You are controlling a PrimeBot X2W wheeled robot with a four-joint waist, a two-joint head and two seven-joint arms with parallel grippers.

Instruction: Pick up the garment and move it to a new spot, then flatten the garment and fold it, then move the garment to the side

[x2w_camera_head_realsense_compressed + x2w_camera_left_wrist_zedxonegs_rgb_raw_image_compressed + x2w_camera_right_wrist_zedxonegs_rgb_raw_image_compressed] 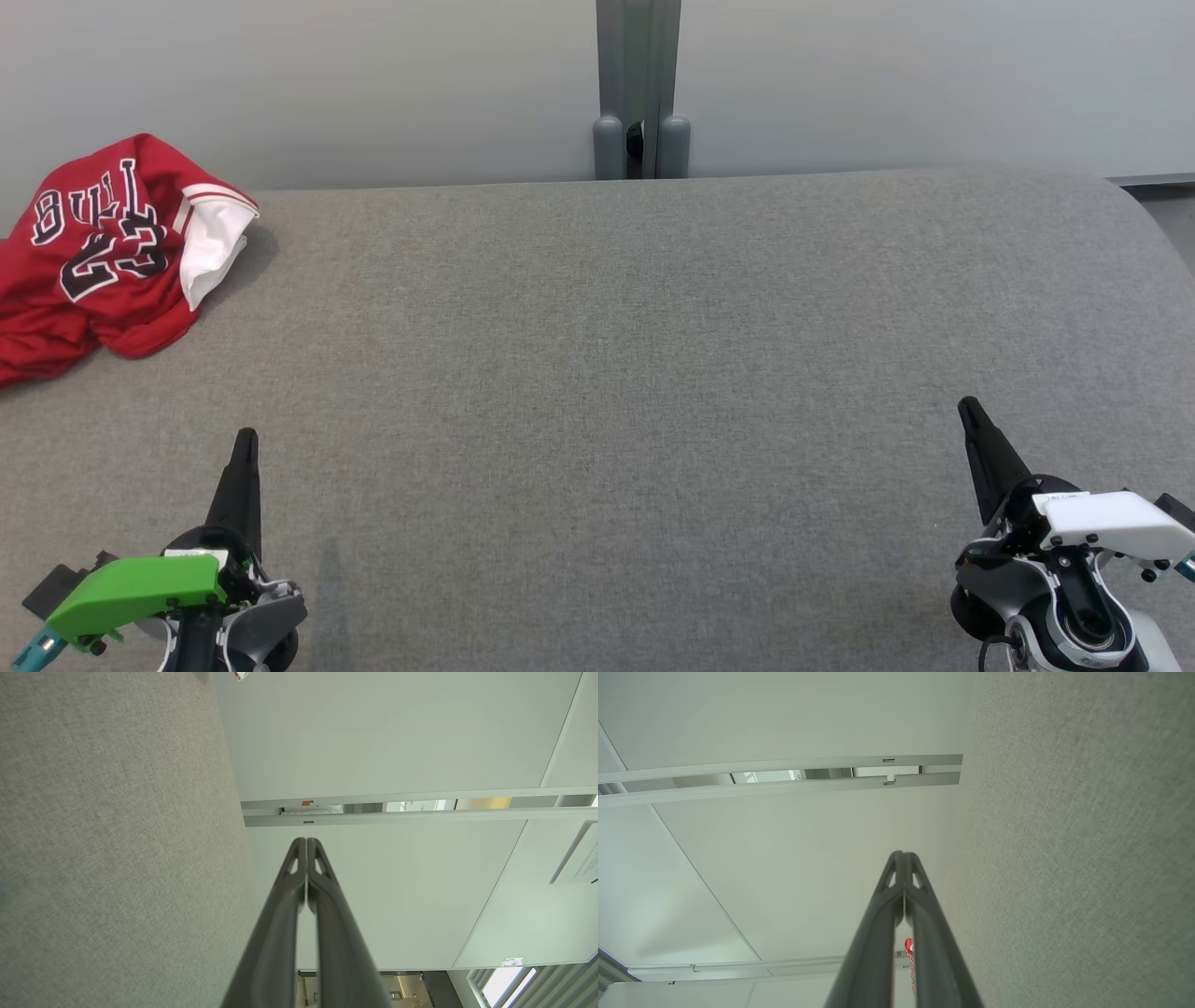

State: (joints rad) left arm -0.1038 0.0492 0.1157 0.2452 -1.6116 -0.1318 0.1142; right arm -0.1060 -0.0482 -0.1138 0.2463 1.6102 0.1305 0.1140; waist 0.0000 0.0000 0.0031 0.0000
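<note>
The garment (103, 252) is a red basketball jersey with black lettering and a white lining, crumpled at the far left of the grey table (597, 373), partly cut off by the view's left edge. My left gripper (246, 439) rests shut at the lower left, well below the jersey and apart from it. At the lower right my right gripper (968, 406) is shut too, holding nothing. In the left wrist view the left gripper (306, 841) has its tips pressed together. In the right wrist view the right gripper (903, 854) is shut, and a sliver of the red garment (909, 947) shows between its fingers.
A grey post (639, 89) with two rounded caps stands behind the table's far edge against a pale wall. The table's right far corner (1120, 187) is rounded. The grey felt between the grippers is bare.
</note>
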